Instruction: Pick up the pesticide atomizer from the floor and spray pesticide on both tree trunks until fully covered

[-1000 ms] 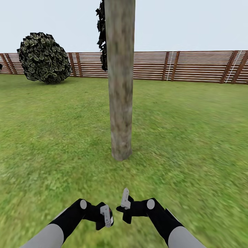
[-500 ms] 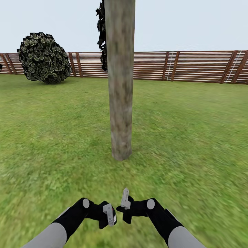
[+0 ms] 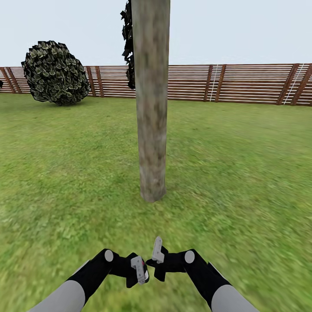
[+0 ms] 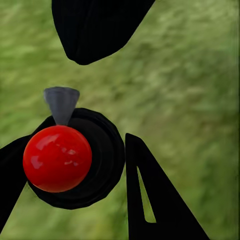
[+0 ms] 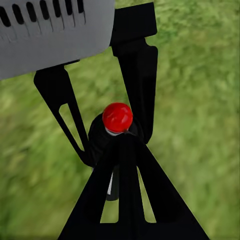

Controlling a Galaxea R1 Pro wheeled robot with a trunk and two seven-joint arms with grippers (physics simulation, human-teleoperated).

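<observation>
One tree trunk (image 3: 151, 108) of mottled beige-grey bark rises from the lawn straight ahead, a short way beyond both grippers. My left gripper (image 3: 139, 271) is shut on the pesticide atomizer (image 4: 57, 159), a black body with a round red top and a small grey nozzle (image 4: 61, 102). In the right wrist view the atomizer (image 5: 117, 117) sits between the left fingers (image 5: 52, 82). My right gripper (image 3: 157, 252) is shut, and its closed tips (image 5: 125, 142) are near the atomizer's black body.
Green grass (image 3: 242, 182) spreads all around. A brown slatted fence (image 3: 242, 82) closes the far side. A round dark bush (image 3: 54, 71) stands at the far left, and dark foliage (image 3: 128, 43) shows behind the trunk.
My left gripper has shifted a little to the right with the atomizer, closer to the right gripper. The right arm and the view have stayed still.
</observation>
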